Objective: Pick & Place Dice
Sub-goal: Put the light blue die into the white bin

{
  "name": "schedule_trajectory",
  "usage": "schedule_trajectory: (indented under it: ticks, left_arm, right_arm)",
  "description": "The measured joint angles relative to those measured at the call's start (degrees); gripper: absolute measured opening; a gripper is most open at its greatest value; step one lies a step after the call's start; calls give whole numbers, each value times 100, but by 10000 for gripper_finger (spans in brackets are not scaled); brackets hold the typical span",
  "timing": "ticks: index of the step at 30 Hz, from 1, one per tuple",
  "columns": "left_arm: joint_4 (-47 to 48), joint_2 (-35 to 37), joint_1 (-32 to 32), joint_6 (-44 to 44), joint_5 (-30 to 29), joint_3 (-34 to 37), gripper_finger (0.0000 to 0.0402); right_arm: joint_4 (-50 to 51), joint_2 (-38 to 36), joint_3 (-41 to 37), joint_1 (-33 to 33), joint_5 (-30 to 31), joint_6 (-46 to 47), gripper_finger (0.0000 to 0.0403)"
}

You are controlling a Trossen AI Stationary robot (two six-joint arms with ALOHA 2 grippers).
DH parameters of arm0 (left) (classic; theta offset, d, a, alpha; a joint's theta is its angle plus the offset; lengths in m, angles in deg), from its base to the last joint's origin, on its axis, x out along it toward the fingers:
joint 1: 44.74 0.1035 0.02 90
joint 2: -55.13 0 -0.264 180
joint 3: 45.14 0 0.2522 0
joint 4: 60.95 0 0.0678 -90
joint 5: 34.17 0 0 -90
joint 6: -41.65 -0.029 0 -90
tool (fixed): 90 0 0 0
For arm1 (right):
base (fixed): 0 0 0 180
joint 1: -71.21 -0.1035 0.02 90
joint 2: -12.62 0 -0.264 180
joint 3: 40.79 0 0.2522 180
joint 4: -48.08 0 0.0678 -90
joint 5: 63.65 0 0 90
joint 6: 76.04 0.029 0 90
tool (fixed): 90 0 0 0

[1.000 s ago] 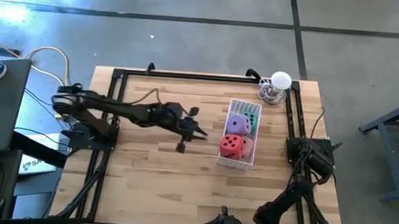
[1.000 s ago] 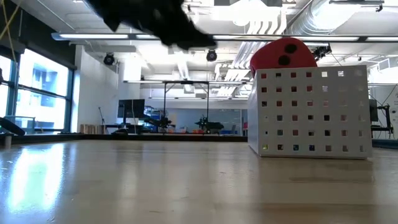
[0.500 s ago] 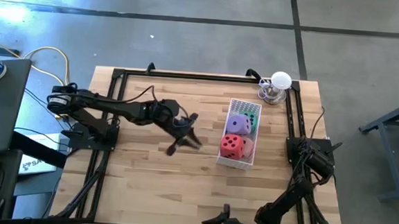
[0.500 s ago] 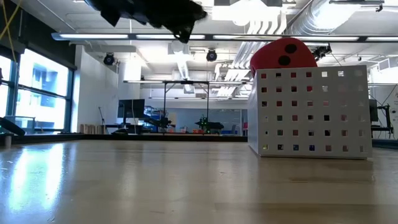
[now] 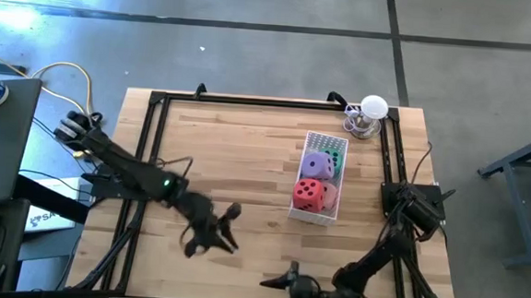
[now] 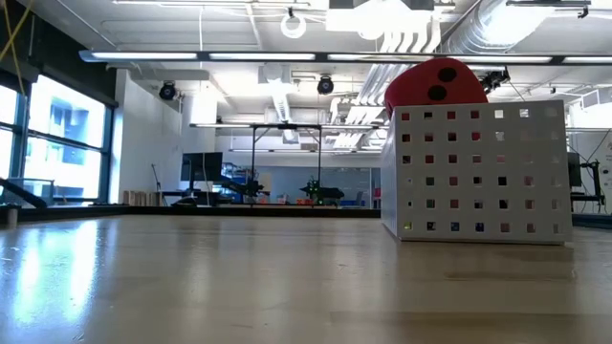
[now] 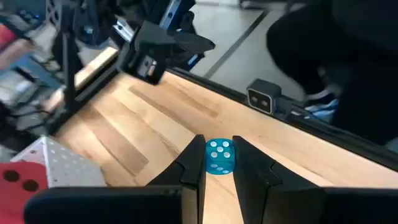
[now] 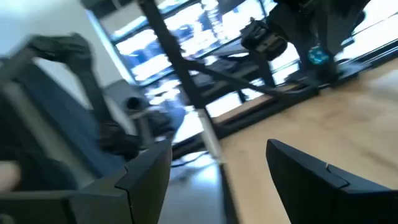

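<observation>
The red die (image 5: 309,194), dark pips up, sits highest in the white perforated basket (image 5: 321,217), with the purple die (image 5: 317,165) just behind it, green (image 5: 336,159) and pink (image 5: 329,197) showing beside them. Well apart from the basket, the left gripper (image 7: 218,163) pinches a small blue die (image 7: 219,155) between nearly closed fingers. Near the table's front edge, the right gripper (image 8: 217,163) is parted, holding nothing.

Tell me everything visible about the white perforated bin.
A white box-shaped bin, its thin walls, metal by the look, punched with rows of square holes. It stands upright on the wooden table, right of centre, with nothing gripping it. It holds the red die, purple die, green die and pink die; the red die rises above its rim.
</observation>
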Motion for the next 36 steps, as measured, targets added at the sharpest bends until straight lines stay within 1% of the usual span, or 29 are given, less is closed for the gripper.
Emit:
schedule_trajectory:
  ticks: [2,3,6,8,10,13,15,18,21,27,31,33,36]
  left_arm:
    - [-43,0,-380,-22,-707,0,49]
    - [-97,0,-550,-33,-1156,0,49]
    - [-212,-9,-969,-39,-2460,0,49]
    - [-208,-44,-1103,-35,-2934,0,49]
    - [-211,-106,-1204,25,-3024,0,49]
    - [-360,-223,-1325,130,-3100,0,49]
    - [-525,-315,-1399,226,-3241,0,49]
    - [-682,-405,-1448,271,-3610,0,49]
    - [-718,-468,-1449,316,-3853,-2,49]
    - [-759,-555,-1454,360,-3914,-7,49]
    - [-791,-555,-1504,480,-4076,-13,49]
    - [-771,-560,-1581,485,-4346,-13,49]
    - [-755,-560,-1726,462,-4689,-13,49]
  right_arm:
    - [-49,0,0,169,-524,327,254]
    - [-40,0,0,255,-762,521,254]
    - [23,0,0,538,-1213,959,254]
    - [219,0,0,728,-1478,1091,254]
    - [267,2,-4,883,-1513,1006,254]
    - [143,0,-2,1021,-1397,598,254]
    - [124,0,-2,1089,-1327,404,254]
    - [100,0,-2,1188,-1324,328,254]
    - [87,0,-2,1269,-1330,227,254]
    - [-41,2,-4,1337,-1311,-77,254]
    - [-178,2,-7,1313,-948,-342,254]
    - [-175,0,-7,1315,-724,-393,254]
    - [-159,-12,-4,1307,-678,-366,254]
